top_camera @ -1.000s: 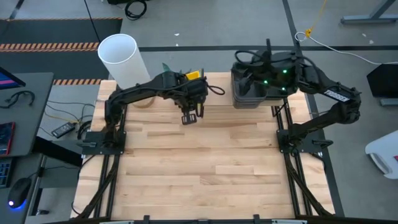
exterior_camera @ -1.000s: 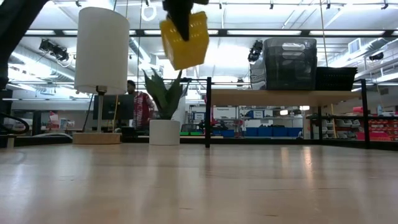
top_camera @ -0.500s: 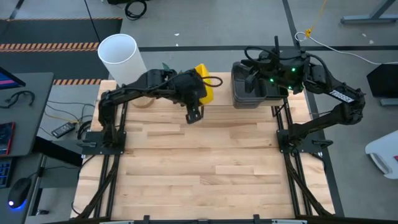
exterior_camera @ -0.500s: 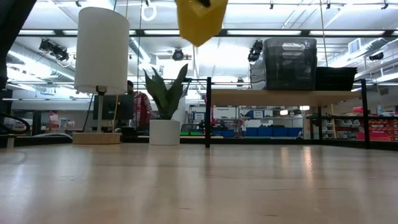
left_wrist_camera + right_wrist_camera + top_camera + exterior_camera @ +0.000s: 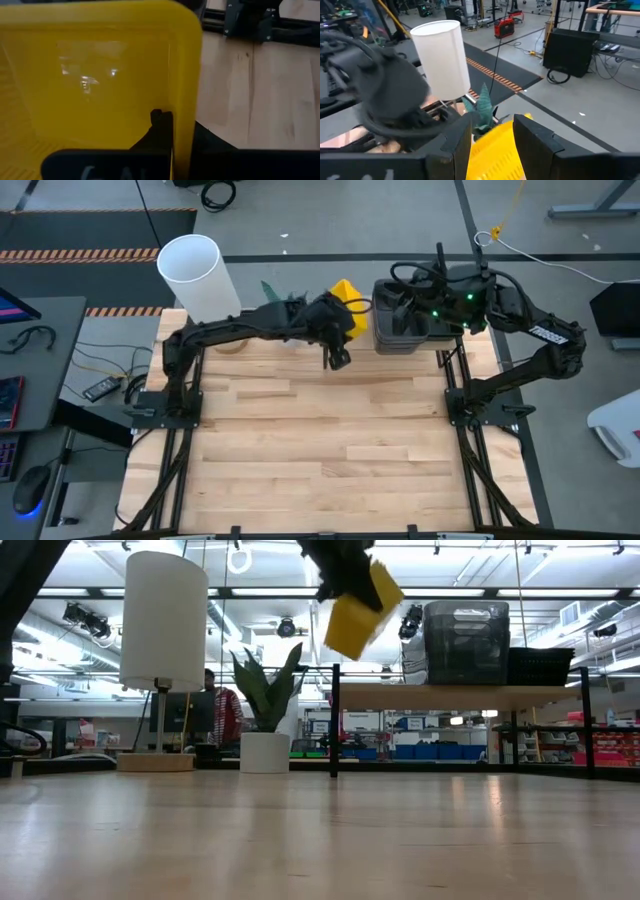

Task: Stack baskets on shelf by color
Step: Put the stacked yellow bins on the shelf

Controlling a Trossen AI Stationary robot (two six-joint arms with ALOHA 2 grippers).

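My left gripper (image 5: 338, 322) is shut on a bright yellow basket (image 5: 348, 302), held high in the air just left of the shelf. The basket shows tilted in the low view (image 5: 362, 612) and fills the left wrist view (image 5: 100, 75). The shelf (image 5: 460, 696) stands at the table's far right and carries a stack of grey baskets (image 5: 465, 642) and a black mesh basket (image 5: 540, 666). My right gripper (image 5: 492, 135) is open and empty above the grey stack (image 5: 400, 330), with the yellow basket (image 5: 495, 150) showing beyond its fingers. My left gripper holds the yellow basket by one side wall, at its rim (image 5: 182, 100). One finger (image 5: 161, 122) is inside the basket and the other is outside the wall. The basket is lifted clear of table and shelf and is tilted.
A white cylinder lamp (image 5: 195, 272) and a potted plant (image 5: 265, 700) stand at the table's far left. The shelf's black posts (image 5: 335, 720) rise from the table. The wide wooden tabletop (image 5: 320, 440) stretches toward the near edge. A person (image 5: 225, 710) is far off in the room.
My left gripper has carried the yellow basket toward the table's right edge, toward the shelf, first rising and then coming a little lower. The basket has tipped and turned on the way and stays clear of the table.
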